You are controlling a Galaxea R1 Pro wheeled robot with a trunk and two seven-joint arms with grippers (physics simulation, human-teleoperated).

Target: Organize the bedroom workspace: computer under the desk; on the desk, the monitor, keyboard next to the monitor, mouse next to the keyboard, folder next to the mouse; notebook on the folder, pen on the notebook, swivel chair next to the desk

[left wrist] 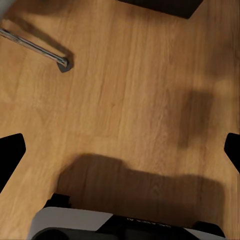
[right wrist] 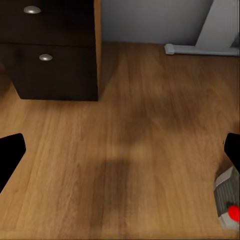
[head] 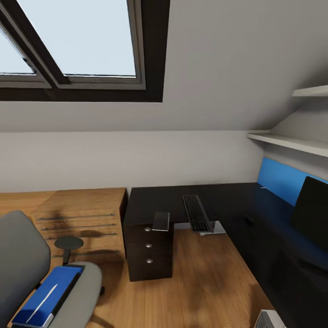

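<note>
Clearly most of the tidying remained to be done. From the head view, the desk, L-shaped with a glossy black top, already carried the monitor at the right, its black face turned inward, and the keyboard lay on the top near the inner corner, partly overhanging the edge. A small dark lump on the desk between them may have been the mouse, though it was too small to be sure. The folder, bright blue and thin, lay on the seat of the swivel chair at lower left, well apart from the desk, with a slim pale pen lying on it; whether a notebook sat between them could not be told. The computer, a light grey box with a red light, showed at the edge of the right wrist view, standing on the wood floor. So the folder stack and the chair had not yet been moved, and the keyboard probably wanted shifting toward the monitor. Both wrist views looked down at bare floor: the left gripper and the right gripper each stood spread wide, holding nothing.
</note>
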